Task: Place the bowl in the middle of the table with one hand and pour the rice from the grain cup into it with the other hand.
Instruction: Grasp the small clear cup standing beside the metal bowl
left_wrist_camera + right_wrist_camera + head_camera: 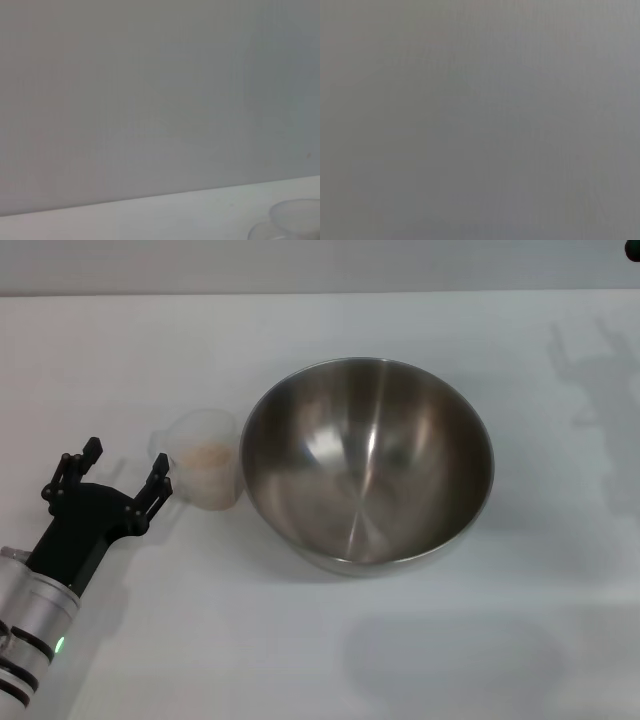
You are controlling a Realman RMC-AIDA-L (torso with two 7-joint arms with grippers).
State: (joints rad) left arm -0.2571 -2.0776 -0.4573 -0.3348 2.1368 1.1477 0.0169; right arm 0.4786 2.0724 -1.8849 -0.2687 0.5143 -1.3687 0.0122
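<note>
The large steel bowl point(367, 463) stands upright and empty near the middle of the white table point(300, 640). The clear grain cup point(205, 462) stands just left of the bowl, almost touching it, with pale rice point(208, 454) inside. My left gripper point(127, 464) is open, low over the table, just left of the cup; one fingertip point(160, 464) is close to the cup's side. The cup's rim shows at the edge of the left wrist view point(292, 220). My right gripper is out of view; only its shadow falls on the table at the far right.
The table's far edge point(300, 293) meets a grey wall. The right wrist view shows only a plain grey surface.
</note>
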